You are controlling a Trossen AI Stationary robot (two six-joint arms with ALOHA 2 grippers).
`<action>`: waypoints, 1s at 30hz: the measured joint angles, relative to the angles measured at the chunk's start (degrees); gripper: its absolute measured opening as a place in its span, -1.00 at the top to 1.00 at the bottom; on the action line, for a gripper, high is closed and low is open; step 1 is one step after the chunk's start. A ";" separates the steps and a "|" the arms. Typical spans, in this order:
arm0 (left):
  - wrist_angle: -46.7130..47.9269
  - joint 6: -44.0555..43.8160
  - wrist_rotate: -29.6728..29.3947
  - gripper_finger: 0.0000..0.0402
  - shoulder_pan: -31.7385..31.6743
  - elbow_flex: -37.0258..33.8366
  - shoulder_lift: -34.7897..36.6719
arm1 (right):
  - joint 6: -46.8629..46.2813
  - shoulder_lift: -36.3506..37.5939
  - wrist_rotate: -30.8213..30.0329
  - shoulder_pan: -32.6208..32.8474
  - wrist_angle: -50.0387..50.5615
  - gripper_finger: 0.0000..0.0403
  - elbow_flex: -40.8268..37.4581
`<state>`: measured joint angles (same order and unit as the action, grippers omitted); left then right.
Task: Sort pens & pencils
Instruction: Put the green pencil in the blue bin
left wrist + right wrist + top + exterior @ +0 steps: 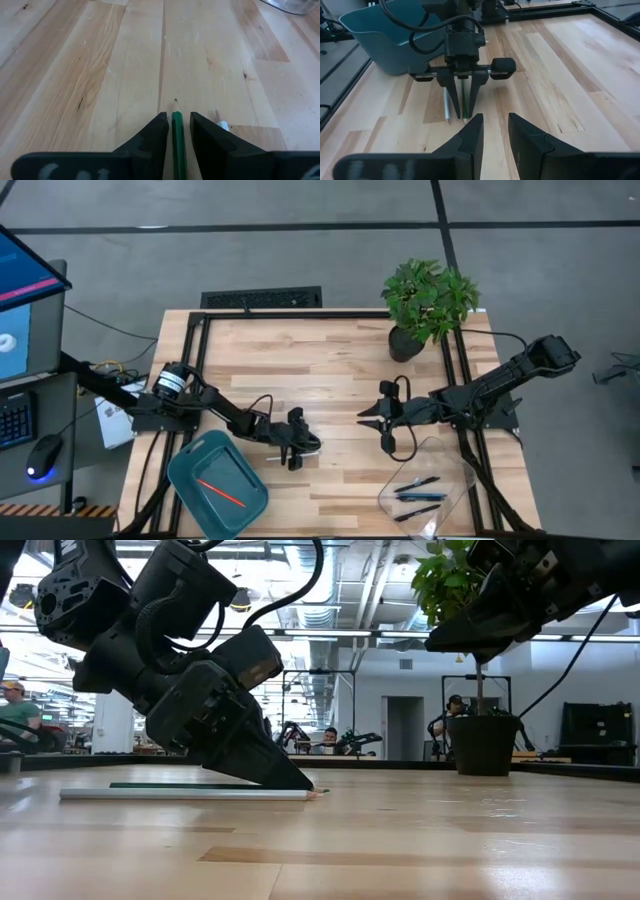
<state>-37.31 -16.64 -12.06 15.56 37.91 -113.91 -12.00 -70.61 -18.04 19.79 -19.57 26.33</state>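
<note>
A green pencil (176, 135) lies flat on the wooden table. My left gripper (178, 122) is open and slants down over the pencil, one finger on each side, with a narrow gap at each finger. Its tips (305, 786) are down at the table top. A pale pencil (446, 106) lies flat beside the green pencil (463, 102). My right gripper (495, 125) hovers open above the table, pointing at the left gripper (462, 107), with nothing between its fingers. An orange-red pencil (220, 492) lies in the teal bin (180, 465). Dark pens (418, 490) lie in the clear container (450, 455).
A potted plant (425, 305) stands at the table's far right. The teal bin sits at the near left edge and the clear container at the near right. Bare wood (320, 370) lies between the two arms and toward the far edge.
</note>
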 joint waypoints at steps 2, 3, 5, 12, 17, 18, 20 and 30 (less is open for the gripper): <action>0.01 -0.28 0.20 0.58 -0.10 0.00 0.02 | -0.06 0.00 0.00 0.08 0.05 0.44 0.00; -0.16 -0.29 0.18 0.58 -0.10 0.00 0.02 | -0.07 0.00 0.00 0.14 0.12 0.44 0.00; -1.90 1.00 -0.07 0.58 -0.10 -0.38 -0.09 | -0.09 0.00 0.00 0.22 0.18 0.44 0.00; -4.72 4.35 -1.28 0.58 -0.61 -0.79 -0.50 | -0.15 0.00 -0.01 0.40 0.25 0.44 0.00; -7.42 6.36 -2.06 0.58 -1.06 -0.90 -0.65 | -0.14 0.00 0.02 0.50 0.28 0.44 0.00; -8.34 6.93 -2.18 0.58 -1.06 -0.92 -0.70 | -0.14 0.00 0.00 0.48 0.28 0.44 0.00; -9.50 7.99 -2.16 0.58 -1.15 -0.95 -0.78 | -0.14 0.00 0.02 0.48 0.28 0.44 0.00; -29.20 7.79 -0.60 0.58 -2.86 -0.72 -12.34 | -0.14 0.00 0.02 0.49 1.18 0.44 0.00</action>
<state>-66.51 -8.85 -12.66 12.70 37.19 -126.24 -12.14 -70.61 -18.02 20.28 -18.39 26.33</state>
